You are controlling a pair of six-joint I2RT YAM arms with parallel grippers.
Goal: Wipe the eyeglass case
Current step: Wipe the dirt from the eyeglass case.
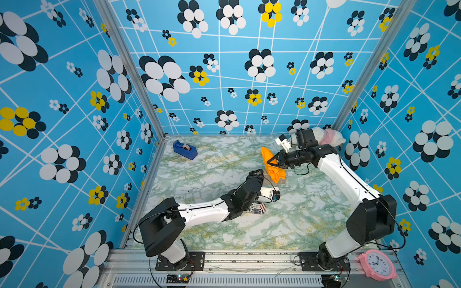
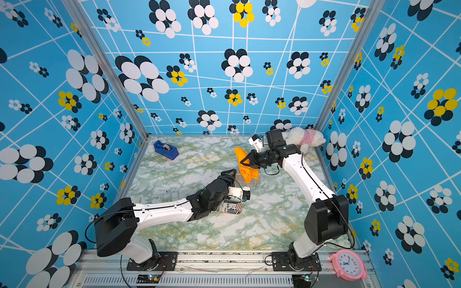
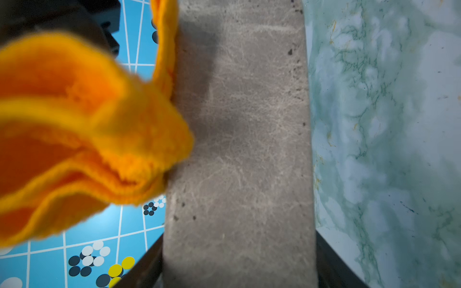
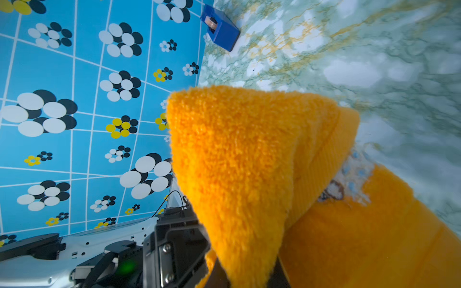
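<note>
Left wrist view: eyeglass case (image 3: 239,149) fills the middle of the frame, grey-brown and scuffed. A dark finger (image 3: 147,269) sits on each side of its near end, so I read the left gripper (image 1: 259,174) as clamped on the case. The orange cloth (image 3: 87,124) presses against one long side of it.

In both top views the case (image 1: 283,180) lies right of the table's centre, sticking out from the left gripper toward the right arm. Most of it is under the cloth (image 1: 273,167). It's not resting on the marble table (image 1: 224,237) but held off it, though I can't tell how far.

The right gripper (image 1: 271,160) comes in from the right wall side, jaws pinched together on the cloth's upper part. One corner stands up above the grip and the rest hangs down onto the case. The right wrist view shows the cloth (image 4: 237,162) bunched right at the jaws.

Other things in view:
- Small printed black-and-white item (image 1: 258,209) under the left forearm; I can't identify it.
- Blue tape dispenser (image 1: 185,149) at the back left.
- White plush toy (image 1: 328,137) in pink at the back right corner, behind the right arm.
- Pink clock (image 1: 376,265) on the front rail, right end.
</note>
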